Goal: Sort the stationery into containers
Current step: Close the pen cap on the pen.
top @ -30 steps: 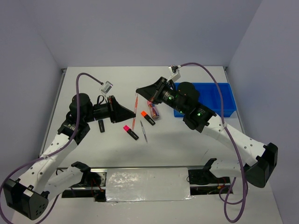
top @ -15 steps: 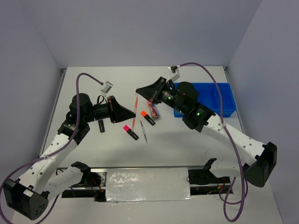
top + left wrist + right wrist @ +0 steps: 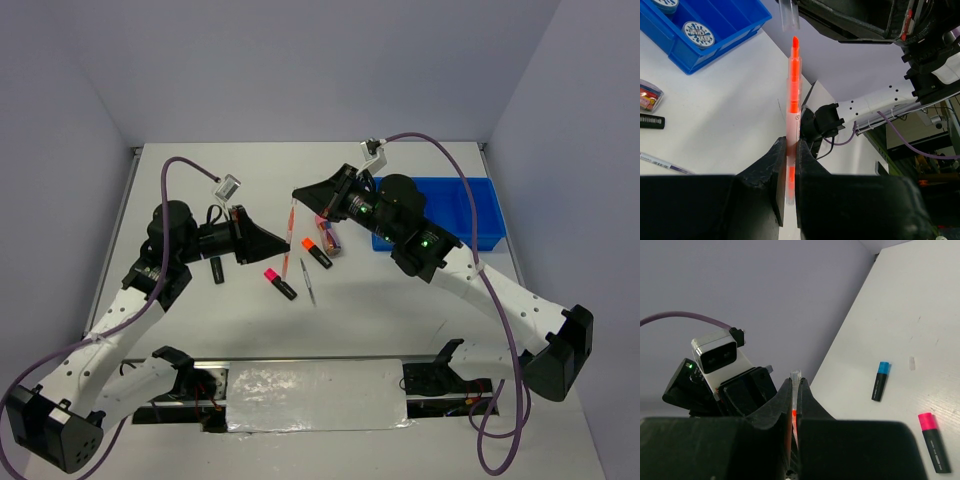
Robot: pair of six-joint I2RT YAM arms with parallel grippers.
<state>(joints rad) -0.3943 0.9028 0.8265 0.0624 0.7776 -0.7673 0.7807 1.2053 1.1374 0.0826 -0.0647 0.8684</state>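
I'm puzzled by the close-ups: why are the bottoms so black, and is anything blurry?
Left wrist view: the left hand, shut on the orange pen, fills the bottom as a dark, soft-edged mass. Right wrist view: same for the right hand gripping the clear cap. Top view: even light, faint shadows.

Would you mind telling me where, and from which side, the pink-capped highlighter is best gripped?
Grip the pink-capped highlighter across its black barrel, near the middle, coming straight down from above. It lies flat and slanted on the table, so the grip should span its narrow width, where bare table shows along both long sides. The thin pen lies apart to its right, probably leaving enough room.
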